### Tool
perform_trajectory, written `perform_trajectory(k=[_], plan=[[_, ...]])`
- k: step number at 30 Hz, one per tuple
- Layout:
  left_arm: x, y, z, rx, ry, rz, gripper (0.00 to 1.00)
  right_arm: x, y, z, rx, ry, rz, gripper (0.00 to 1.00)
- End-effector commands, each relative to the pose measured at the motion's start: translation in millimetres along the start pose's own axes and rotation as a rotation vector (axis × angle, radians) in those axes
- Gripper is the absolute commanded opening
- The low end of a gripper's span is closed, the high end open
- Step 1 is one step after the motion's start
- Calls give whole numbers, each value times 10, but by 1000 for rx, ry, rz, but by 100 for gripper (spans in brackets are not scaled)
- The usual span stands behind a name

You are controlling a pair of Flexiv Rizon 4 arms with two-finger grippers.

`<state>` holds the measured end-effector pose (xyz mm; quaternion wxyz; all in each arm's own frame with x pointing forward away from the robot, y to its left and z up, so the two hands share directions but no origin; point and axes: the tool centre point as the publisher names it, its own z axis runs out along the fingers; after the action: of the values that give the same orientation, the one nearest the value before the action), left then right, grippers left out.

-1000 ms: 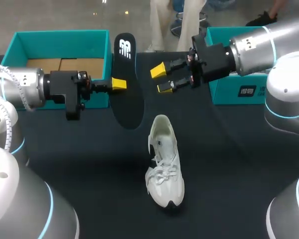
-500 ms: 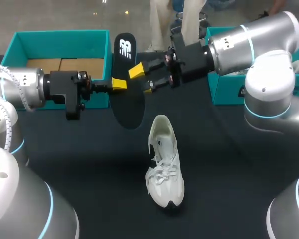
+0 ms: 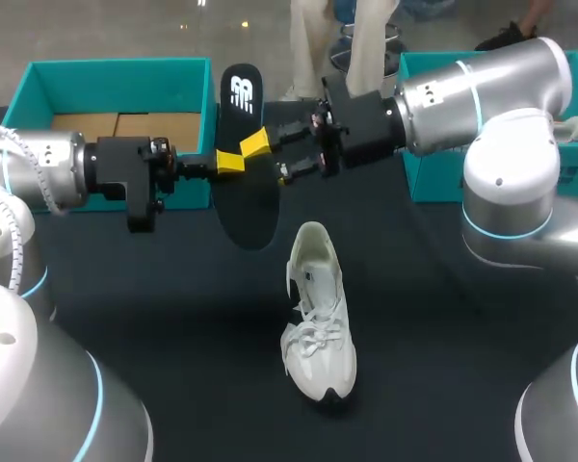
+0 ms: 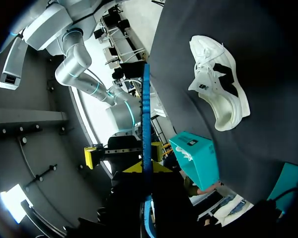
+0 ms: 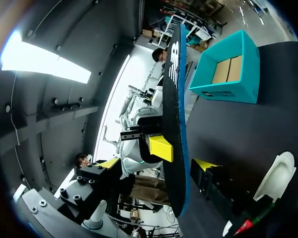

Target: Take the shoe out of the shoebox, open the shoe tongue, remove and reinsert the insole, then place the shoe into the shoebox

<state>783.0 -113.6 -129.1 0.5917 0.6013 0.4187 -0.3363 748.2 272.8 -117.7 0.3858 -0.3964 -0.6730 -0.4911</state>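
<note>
Left gripper (image 3: 229, 162) pinches the black insole (image 3: 245, 202) while the right gripper (image 3: 270, 159), fingers wide, straddles its edge; releasing before that one closes could drop it onto the sneaker (image 3: 318, 318)

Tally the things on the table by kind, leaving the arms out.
Shoe: 1
Insole: 1
Boxes: 2, the left box and the right box
Total: 4
</note>
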Motion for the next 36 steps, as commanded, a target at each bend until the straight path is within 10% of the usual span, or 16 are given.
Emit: perform_trajectory(k=[1,5,21,28,36], plan=[[11,-3,11,-2,-2,2,0,-41,80,69,13,10,5,62],[11,-3,11,-2,-2,2,0,-57,93,73,18,19,12,42],[11,-3,11,-2,-2,2,0,-108,66,82,16,47,27,35],[11,-3,11,-2,-2,2,0,-128,58,73,6,57,26,0],[11,-3,11,-2,-2,2,0,-159,50,40,-2,61,28,0]])
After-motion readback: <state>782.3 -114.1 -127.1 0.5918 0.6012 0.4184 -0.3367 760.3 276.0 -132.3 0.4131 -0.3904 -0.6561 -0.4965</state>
